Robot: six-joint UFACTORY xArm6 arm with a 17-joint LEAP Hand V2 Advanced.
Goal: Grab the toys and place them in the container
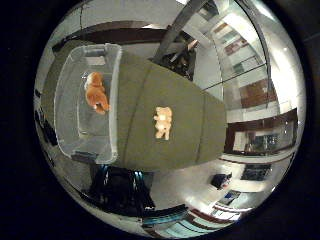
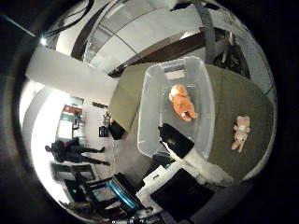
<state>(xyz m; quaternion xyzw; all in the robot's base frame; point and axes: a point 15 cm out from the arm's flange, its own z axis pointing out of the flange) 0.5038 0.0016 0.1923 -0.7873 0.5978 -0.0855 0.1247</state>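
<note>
The clear container (image 1: 87, 105) stands at one end of the olive worktop (image 1: 190, 130) and already holds an orange plush toy (image 1: 96, 92). The pale plush toy (image 1: 163, 122) lies out on the cloth, apart from the container's long wall, its long axis roughly parallel to that wall. One of the hand's (image 2: 187, 156) fingers (image 2: 175, 140) juts over the container's near rim, holding nothing; whether the fingers are spread I cannot tell. The hand likely has to travel away from the container, out over the worktop.
</note>
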